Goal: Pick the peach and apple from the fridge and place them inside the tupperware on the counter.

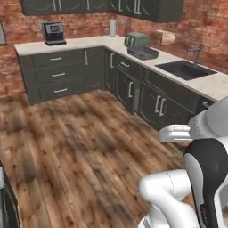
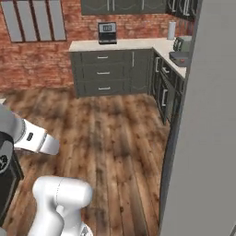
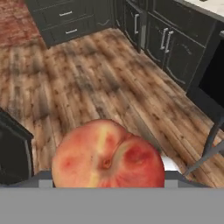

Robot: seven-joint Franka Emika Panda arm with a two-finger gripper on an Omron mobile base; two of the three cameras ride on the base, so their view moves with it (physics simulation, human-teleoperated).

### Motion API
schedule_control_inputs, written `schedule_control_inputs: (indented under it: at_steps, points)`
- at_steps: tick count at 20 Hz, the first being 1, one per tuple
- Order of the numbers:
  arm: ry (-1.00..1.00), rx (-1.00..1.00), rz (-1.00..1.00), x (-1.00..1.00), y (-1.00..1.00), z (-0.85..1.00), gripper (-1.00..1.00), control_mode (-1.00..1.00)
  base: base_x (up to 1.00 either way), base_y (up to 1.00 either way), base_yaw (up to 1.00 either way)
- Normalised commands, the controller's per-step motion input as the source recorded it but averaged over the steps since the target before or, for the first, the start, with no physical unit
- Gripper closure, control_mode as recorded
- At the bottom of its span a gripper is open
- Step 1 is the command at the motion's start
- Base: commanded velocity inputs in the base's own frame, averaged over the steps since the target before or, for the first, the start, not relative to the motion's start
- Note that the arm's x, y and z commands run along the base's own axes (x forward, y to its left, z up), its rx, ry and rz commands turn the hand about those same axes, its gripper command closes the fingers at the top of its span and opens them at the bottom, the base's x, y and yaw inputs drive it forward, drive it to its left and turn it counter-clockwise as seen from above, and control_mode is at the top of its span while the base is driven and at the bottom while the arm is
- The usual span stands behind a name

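In the hand view the peach [image 3: 108, 155] takes the lower middle, and its bottom part is cut off by the edge, and the fingertips of the gripper show on either side of the fruit. The peach sits directly at the place where the jaws stand, and it hangs above the wooden floor [image 3: 87, 83], so the jaws appear closed on it, partly apart around its width. In the left base view the tupperware [image 1: 143, 53] lies on the counter [image 1: 209, 84], just beside the green toaster [image 1: 136, 40] and only a short gap from the sink [image 1: 185, 70]. In the right base view a tall grey fridge [image 2: 207, 138] panel hides most of this counter.
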Motion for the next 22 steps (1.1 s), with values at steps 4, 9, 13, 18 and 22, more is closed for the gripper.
schedule_control_inputs:
  at_steps: [4,9,13,18,22]
  points:
    - [0.0,0.0,0.0,0.0,0.0,0.0,1.0,1.0,0.95,0.43,-0.94]
    - [0.0,0.0,0.0,0.0,0.0,0.0,1.0,1.0,0.9,0.77,-0.81]
    - [0.0,0.0,0.0,0.0,0.0,0.0,1.0,1.0,0.84,0.98,-0.64]
    - [0.0,0.0,0.0,0.0,0.0,0.0,1.0,1.0,0.81,1.0,-0.53]
    - [0.0,0.0,0.0,0.0,0.0,0.0,1.0,1.0,0.86,1.0,-0.5]
